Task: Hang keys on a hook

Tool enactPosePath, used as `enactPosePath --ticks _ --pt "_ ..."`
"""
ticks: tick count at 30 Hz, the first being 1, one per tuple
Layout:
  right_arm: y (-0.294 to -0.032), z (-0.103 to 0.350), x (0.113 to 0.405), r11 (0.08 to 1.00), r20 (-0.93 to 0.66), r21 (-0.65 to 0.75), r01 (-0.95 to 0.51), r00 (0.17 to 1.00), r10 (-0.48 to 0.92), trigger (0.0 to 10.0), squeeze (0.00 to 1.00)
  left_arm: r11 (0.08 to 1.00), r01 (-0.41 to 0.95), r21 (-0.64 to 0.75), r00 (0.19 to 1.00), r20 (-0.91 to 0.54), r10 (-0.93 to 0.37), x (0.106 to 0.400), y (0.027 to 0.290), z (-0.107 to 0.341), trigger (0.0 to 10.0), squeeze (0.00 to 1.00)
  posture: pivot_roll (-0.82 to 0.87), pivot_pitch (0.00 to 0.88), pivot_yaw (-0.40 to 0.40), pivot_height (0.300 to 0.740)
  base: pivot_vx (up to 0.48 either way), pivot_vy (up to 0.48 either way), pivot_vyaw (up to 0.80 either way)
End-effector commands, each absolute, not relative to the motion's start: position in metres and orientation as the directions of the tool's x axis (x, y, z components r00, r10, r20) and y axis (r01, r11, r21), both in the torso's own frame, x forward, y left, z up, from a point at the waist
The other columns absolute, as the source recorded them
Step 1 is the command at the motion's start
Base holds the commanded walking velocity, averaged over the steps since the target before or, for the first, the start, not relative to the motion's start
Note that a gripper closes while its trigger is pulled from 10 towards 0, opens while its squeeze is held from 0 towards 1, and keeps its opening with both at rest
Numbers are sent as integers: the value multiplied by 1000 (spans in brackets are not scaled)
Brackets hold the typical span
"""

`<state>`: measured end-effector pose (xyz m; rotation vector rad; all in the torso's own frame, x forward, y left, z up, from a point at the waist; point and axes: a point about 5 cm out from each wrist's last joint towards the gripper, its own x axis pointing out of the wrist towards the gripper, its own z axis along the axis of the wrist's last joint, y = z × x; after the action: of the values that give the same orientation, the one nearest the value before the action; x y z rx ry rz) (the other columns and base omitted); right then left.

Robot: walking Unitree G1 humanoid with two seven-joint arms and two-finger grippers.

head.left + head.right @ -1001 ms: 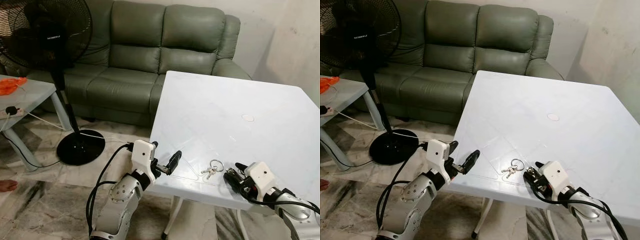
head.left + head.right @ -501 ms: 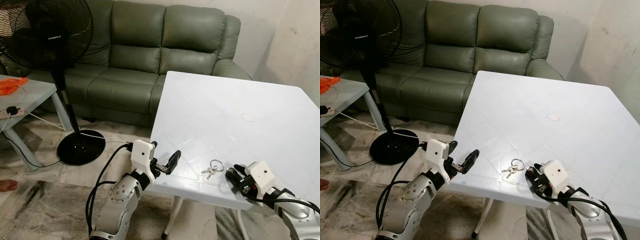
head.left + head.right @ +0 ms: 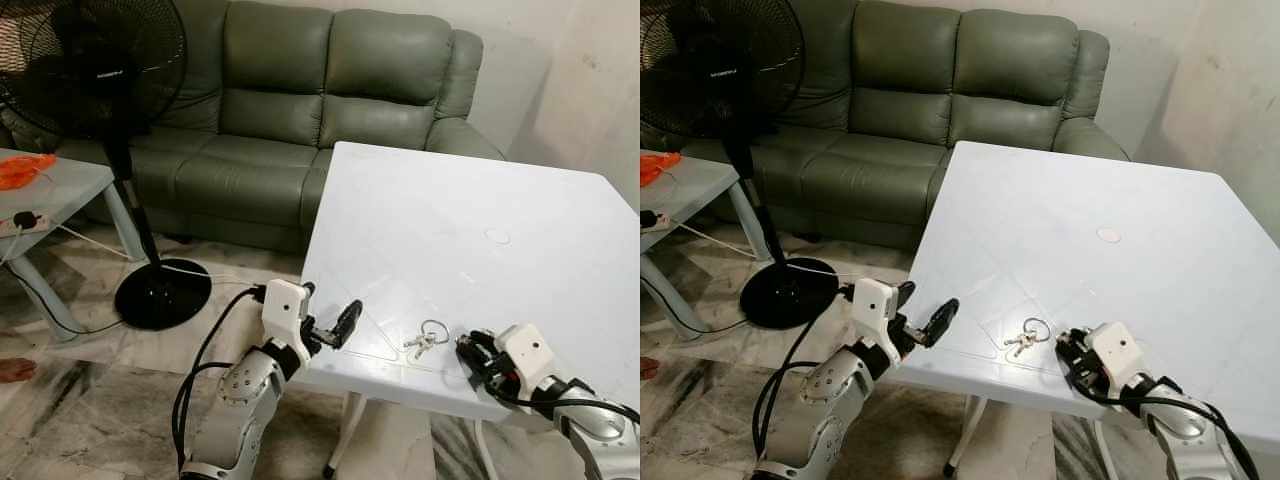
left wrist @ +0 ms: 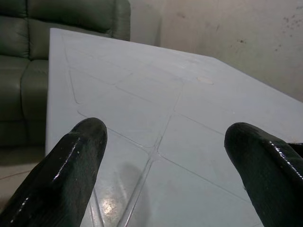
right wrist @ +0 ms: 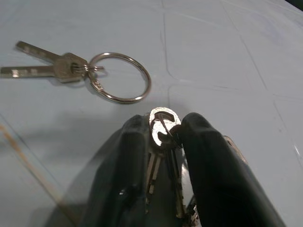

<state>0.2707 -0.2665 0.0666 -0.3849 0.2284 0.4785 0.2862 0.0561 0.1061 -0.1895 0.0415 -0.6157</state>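
a: right hand [image 5: 163, 137] — pinching a small bunch of keys [image 5: 162, 126] between closed fingers, resting low on the white counter [image 3: 450, 220] near its front edge.

b: second key ring [image 3: 426, 337] — lying flat on the counter just beside that hand. left hand [image 3: 335, 328] — hovering open at the counter's corner, gripping nothing.

fan [image 3: 95, 60]: top cut off | clamped keys [image 5: 163, 142]: lower part hidden

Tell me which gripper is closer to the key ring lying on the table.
Right. The right gripper sits just beside the key ring; the left gripper hovers at the table edge, farther off.
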Motion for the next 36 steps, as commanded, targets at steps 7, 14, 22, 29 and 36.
enactPosePath --ticks 7,14,22,29,36 --pt "-276 67 269 828 -310 -309 -468 872 378 0 0 803 564 -194 821 29 -570 287 55 109 10000 0 -21 32 -68 740 0 0 0" --pt "-275 68 270 829 -296 -315 -463 877 378 0 0 803 563 -193 822 30 -569 287 55 110 10000 0 -20 31 -68 740 0 0 0" --pt "-273 70 273 838 -267 -309 -449 887 376 0 0 803 564 -192 821 33 -570 287 54 110 10000 0 -18 22 -67 740 0 0 0" --pt "-270 68 275 857 -273 -265 -442 887 373 10000 1000 806 559 -191 825 33 -564 288 55 110 10000 0 -16 30 -67 740 0 0 0" --pt "-273 70 275 847 -271 -279 -452 883 382 10000 0 811 552 -192 830 31 -557 288 56 110 10000 0 -15 33 -68 740 0 0 0"
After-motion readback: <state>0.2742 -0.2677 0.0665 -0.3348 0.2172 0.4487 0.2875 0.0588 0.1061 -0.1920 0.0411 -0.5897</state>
